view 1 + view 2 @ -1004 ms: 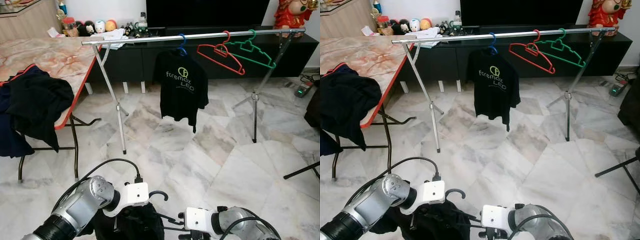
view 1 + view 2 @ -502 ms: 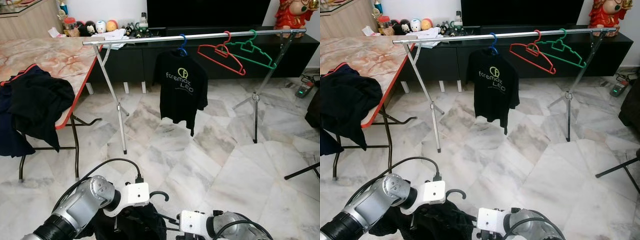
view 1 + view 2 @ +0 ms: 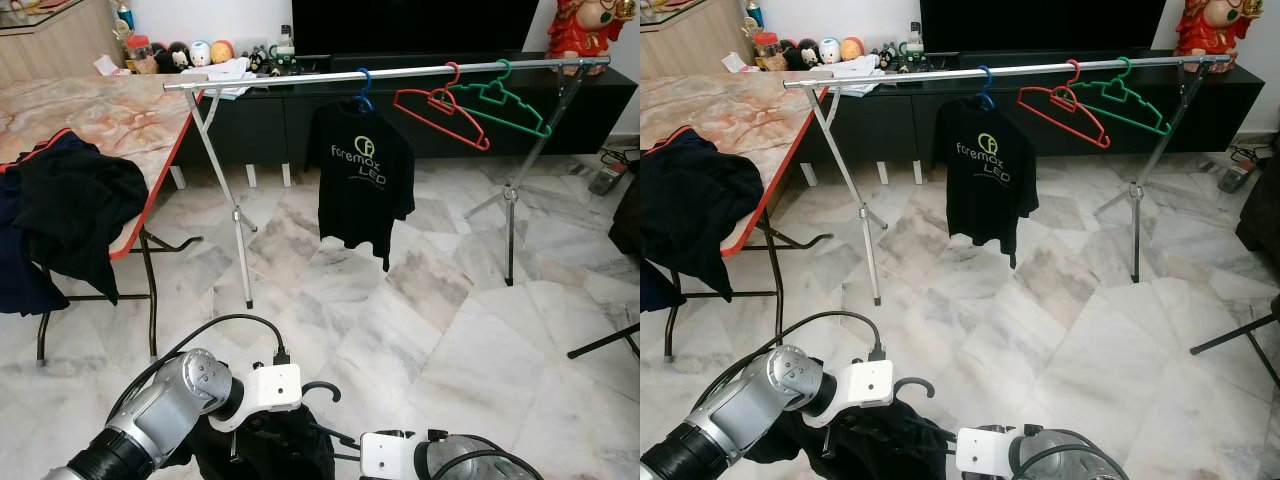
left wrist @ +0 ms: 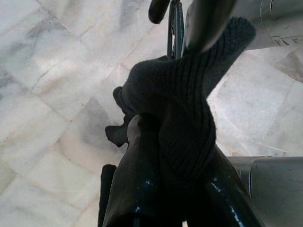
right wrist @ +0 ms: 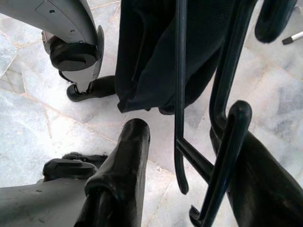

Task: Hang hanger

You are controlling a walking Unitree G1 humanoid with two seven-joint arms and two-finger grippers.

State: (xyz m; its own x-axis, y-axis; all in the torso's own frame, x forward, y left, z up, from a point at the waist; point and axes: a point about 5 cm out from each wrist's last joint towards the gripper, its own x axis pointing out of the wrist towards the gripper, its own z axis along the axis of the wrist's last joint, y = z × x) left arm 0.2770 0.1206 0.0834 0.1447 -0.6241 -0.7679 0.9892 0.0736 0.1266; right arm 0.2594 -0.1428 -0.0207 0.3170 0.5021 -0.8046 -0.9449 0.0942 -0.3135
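Left eye view: low in front of the robot, the left gripper [image 4: 165,142] holds a dark knitted garment [image 3: 265,450] that hangs on a black plastic hanger [image 3: 322,388], whose curved hook pokes up just beside the white wrist housing. In the left wrist view the 2 black fingers [image 4: 137,184] are clenched on the knitted collar of that garment, with pale marble floor [image 3: 420,330] beneath. The right gripper [image 5: 189,156] sits close beside it at the bottom edge; in the right wrist view its fingers [image 5: 125,156] stand apart, released, with thin black bars of the hanger passing between them and the dark cloth draped just beyond.

Farther ahead stands a long silver clothes rail on tripod legs [image 3: 300,78]. From it hang a black T-shirt with a yellow-green logo [image 3: 365,175] on a blue hanger, then an empty red hanger [image 3: 440,110] and an empty green hanger [image 3: 500,100] overlapping each other toward the rail's right end. To the robot's left, a marble-patterned folding table with a red edge [image 3: 110,115] carries dark clothes [image 3: 70,215] draped over its near side.
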